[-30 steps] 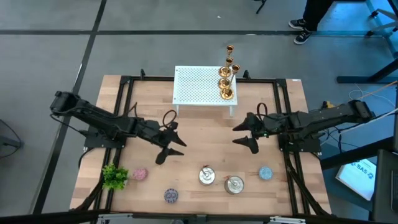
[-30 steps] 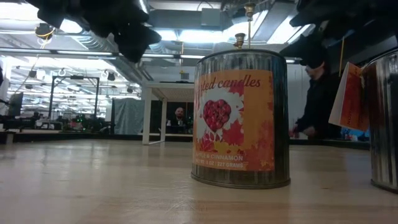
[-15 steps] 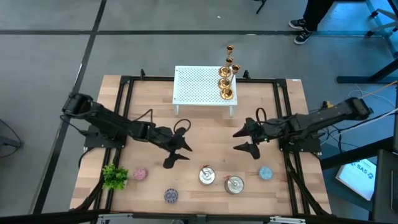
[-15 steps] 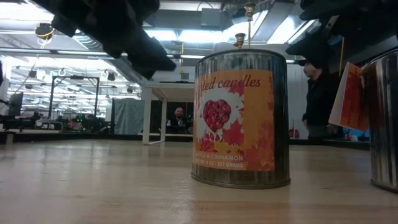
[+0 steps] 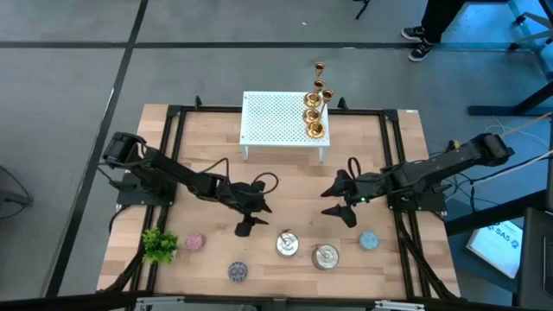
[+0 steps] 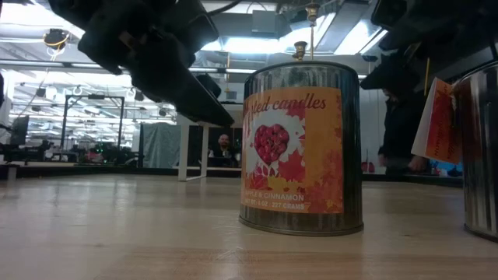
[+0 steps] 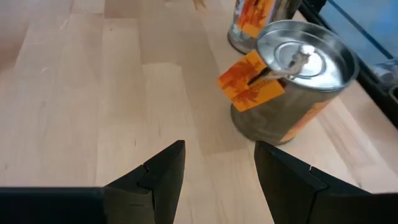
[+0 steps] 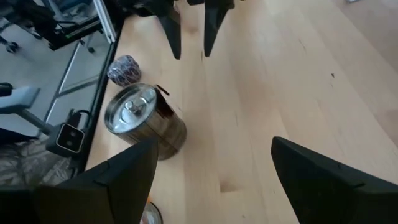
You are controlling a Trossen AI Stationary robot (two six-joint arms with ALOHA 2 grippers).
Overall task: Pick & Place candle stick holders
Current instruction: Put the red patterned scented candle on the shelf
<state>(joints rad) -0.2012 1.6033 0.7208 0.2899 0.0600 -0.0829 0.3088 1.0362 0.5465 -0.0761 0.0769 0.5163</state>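
Note:
Three gold candle stick holders (image 5: pixel 314 115) stand upright on their round bases at the right end of a white perforated stand (image 5: pixel 276 121) at the table's far middle. Their tops show above a tin in the low view (image 6: pixel 299 50). My left gripper (image 5: pixel 252 209) is open and empty above the table's middle, left of two silver tins; it also shows in the left wrist view (image 7: pixel 217 168). My right gripper (image 5: pixel 341 201) is open and empty to its right, far from the holders; it also shows in the right wrist view (image 8: pixel 211 180).
Two lidded silver tins (image 5: pixel 288 244) (image 5: pixel 326 256) with orange labels stand near the front edge, just nearer than both grippers. Flat round candles lie around them: pink (image 5: pixel 194 241), purple (image 5: pixel 238 271), blue (image 5: pixel 369 240). A small green plant (image 5: pixel 159 245) stands at the front left.
My left gripper has moved toward the table's right and near edge, closing on the tins, and stays open. My right gripper has moved a little toward the near edge, still open. The candle stick holders have not moved.

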